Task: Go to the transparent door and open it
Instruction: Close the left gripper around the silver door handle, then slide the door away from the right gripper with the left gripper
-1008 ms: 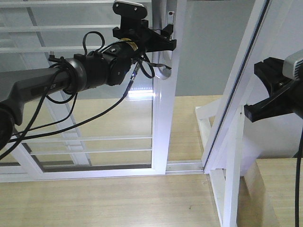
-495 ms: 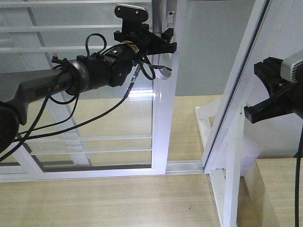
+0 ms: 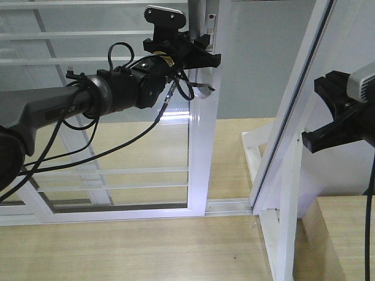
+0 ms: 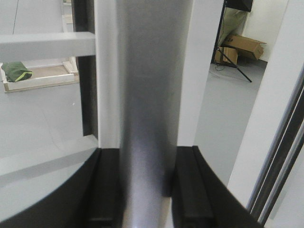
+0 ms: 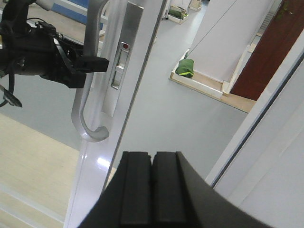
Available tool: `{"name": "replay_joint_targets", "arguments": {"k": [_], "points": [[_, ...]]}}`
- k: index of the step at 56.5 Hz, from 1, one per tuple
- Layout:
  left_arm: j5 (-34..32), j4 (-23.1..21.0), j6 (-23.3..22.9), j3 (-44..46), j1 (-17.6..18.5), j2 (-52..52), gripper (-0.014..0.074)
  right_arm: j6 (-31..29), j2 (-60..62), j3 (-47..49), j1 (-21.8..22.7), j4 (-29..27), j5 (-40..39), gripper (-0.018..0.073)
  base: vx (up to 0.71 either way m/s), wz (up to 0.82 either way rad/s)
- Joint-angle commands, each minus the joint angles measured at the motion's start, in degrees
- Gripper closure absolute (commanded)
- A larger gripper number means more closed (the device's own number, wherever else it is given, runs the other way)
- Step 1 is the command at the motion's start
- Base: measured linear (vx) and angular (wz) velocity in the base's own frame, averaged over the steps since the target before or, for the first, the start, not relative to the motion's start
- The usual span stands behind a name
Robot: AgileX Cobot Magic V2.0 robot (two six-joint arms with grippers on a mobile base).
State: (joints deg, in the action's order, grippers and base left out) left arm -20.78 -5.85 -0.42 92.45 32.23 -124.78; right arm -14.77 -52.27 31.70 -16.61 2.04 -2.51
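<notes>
Two pincers: left pincer point(image 3: 209, 52) is clamping the grey pull handle point(image 5: 78, 114) of the transparent door point(image 3: 202, 146); right pincer point(image 5: 152, 185) is sitting fully closed.

Front view: bright, even, diffuse light, with only faint soft shadows on the wood floor point(image 3: 117, 252). Blown-out glare sits just off centre toward 11 o'clock, on the glass and glossy stile of the transparent door point(image 3: 202, 152). Left wrist view: pull handle point(image 4: 147, 95) fills the centre, badly out of focus; background at 2 o'clock sharper. Right wrist view: sharp; specular spot at 7 o'clock; jaws at 6 o'clock dark, underexposed
</notes>
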Motion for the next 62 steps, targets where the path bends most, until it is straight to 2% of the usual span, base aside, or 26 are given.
{"name": "replay_joint_targets", "arguments": {"k": [1, 21, 62], "points": [[-5.44, -0.45, -0.54, 2.13, -0.02, 3.77, 0.0606, -0.45, 0.38, 1.65, 0.33, 0.34, -4.86, 0.0565, 0.00, 0.00], [-4.70, -0.45, -0.07, 2.13, -0.61, 3.83, 0.0602, -0.45, 0.38, 1.65, 0.33, 0.34, -5.02, 0.0565, 0.00, 0.00], [2.99, -0.50, 0.02, 2.13, -3.59, 5.24, 0.0600, -0.50, 0.38, 1.65, 0.33, 0.34, -5.07, 0.0565, 0.00, 0.00]]}}
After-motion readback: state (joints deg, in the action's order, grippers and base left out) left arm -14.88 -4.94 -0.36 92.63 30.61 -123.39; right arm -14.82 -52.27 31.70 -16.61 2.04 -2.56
